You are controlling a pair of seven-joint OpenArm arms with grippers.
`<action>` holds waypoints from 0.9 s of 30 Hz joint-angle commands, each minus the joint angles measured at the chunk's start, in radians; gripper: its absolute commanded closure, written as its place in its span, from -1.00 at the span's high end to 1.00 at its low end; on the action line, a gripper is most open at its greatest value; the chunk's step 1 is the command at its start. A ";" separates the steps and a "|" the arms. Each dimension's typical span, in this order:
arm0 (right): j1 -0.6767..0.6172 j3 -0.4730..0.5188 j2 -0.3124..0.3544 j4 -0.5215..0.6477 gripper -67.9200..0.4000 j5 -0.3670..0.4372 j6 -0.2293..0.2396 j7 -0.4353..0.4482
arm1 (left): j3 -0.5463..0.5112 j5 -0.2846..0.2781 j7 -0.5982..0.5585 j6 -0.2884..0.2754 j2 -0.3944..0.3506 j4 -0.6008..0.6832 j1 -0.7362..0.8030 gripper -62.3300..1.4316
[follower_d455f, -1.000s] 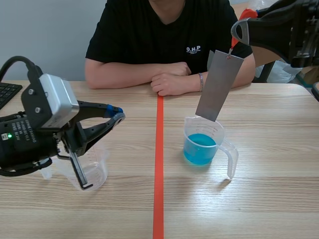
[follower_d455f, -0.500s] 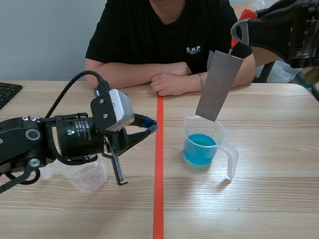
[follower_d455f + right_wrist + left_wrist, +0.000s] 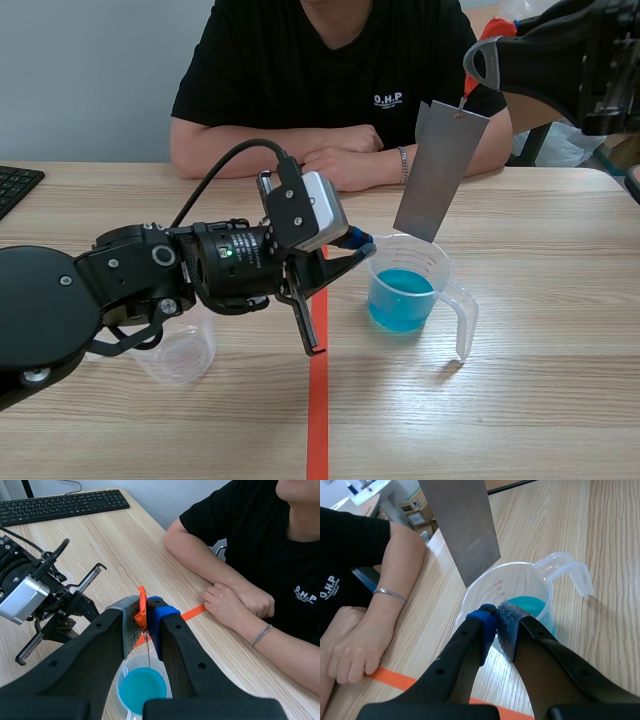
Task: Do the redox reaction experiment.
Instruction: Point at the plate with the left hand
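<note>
My left jaws are drawn narrow, the pads almost touching. Their tips hover just off the left rim of the clear measuring cup. The cup's wall is not pinched between them. My left arm lies low across the tabletop, reaching from the left just past the orange tape line.

The measuring cup stands right of that line, about mid-depth on the tabletop, with its handle turned to the near right. Blue liquid fills its lower part.

My right jaws are raised at the far right, clamped on an orange tab. A thin wire drops from the tab. The grey metal plate hangs from it, tilted, with its top leaning right. The plate's lower end sits at the far side of the cup's mouth, above the blue liquid and not dipped into it.

A second clear cup, holding nothing I can see, stands at the near left and is partly covered by my left arm. A black keyboard lies at the far left edge of the tabletop. A person in a black shirt sits across the far side, forearms folded on the tabletop just beyond the tape line's far end, with a bracelet on one wrist.
</note>
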 commanded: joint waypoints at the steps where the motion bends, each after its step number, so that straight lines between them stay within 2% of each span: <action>1: 0.015 -0.001 0.005 0.013 -0.95 0.012 -0.005 0.011 | -0.002 -0.007 -0.013 0.006 0.018 0.010 -0.018 -0.80; 5: 0.015 -0.001 0.005 0.013 -0.95 0.012 -0.004 0.012 | -0.001 -0.005 -0.018 0.022 0.041 -0.019 -0.030 -0.80; 8: 0.015 -0.001 0.005 0.013 -0.95 0.015 -0.004 0.012 | 0.001 -0.002 -0.028 0.061 0.058 -0.051 -0.043 -0.80; 12: 0.015 -0.001 0.001 0.013 -0.95 0.015 -0.004 0.011 | 0.003 0.001 -0.040 0.074 0.074 -0.098 -0.062 -0.80; 19: 0.015 -0.001 -0.027 0.013 -0.95 0.015 -0.004 -0.020 | 0.003 0.002 -0.066 0.085 0.084 -0.137 -0.078 -0.80; 27: 0.015 -0.001 -0.028 0.013 -0.95 0.015 -0.004 -0.022 | 0.003 0.001 -0.063 0.085 0.087 -0.137 -0.080 -0.80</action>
